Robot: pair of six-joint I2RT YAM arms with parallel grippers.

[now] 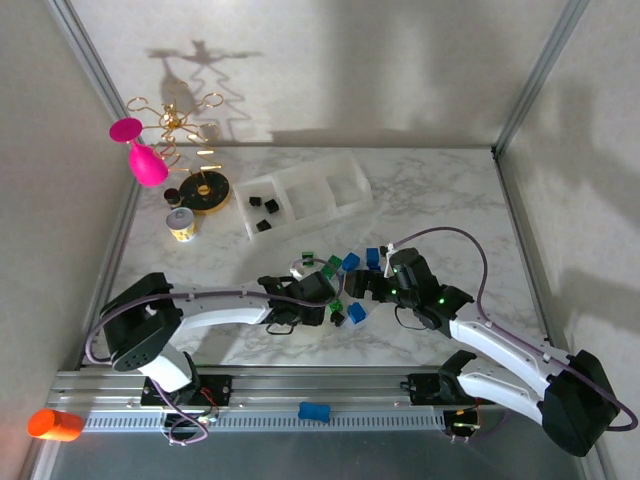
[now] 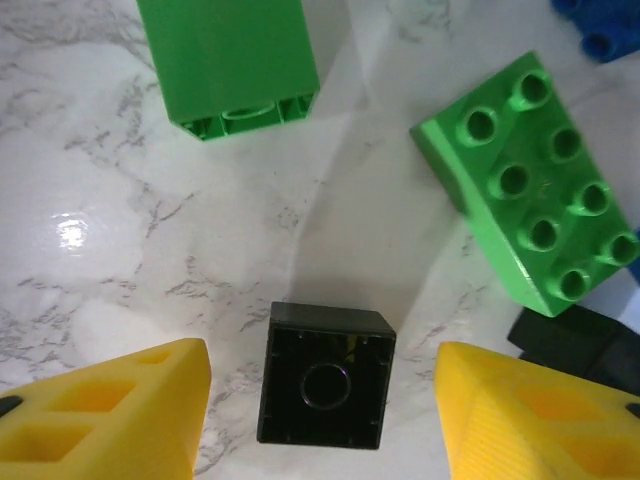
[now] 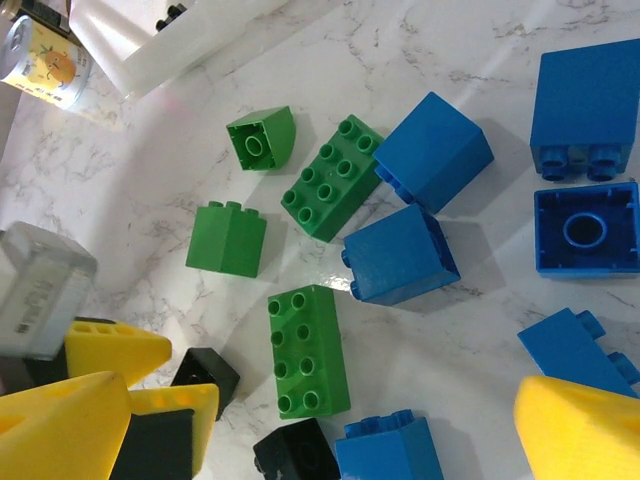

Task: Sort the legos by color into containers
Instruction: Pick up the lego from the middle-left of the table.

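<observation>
A black lego (image 2: 325,375) lies hollow side up on the marble between my left gripper (image 2: 325,405)'s yellow fingers (image 2: 120,410). The gripper is open, with a gap on each side of the brick. Two green legos (image 2: 525,190) (image 2: 230,60) lie just beyond it. My right gripper (image 3: 320,450) is open wide over a loose cluster of green (image 3: 308,350), blue (image 3: 400,255) and black legos (image 3: 295,450). From above, both grippers (image 1: 335,305) (image 1: 368,288) meet over this cluster. The clear three-compartment tray (image 1: 345,188) sits behind, with black legos (image 1: 263,210) in its left compartment.
A black-and-gold disc (image 1: 205,192), a small can (image 1: 181,225), a pink goblet (image 1: 145,160) and a gold wire stand (image 1: 180,125) stand at the back left. An orange cylinder (image 1: 55,425) and a light-blue piece (image 1: 314,411) lie by the front rail.
</observation>
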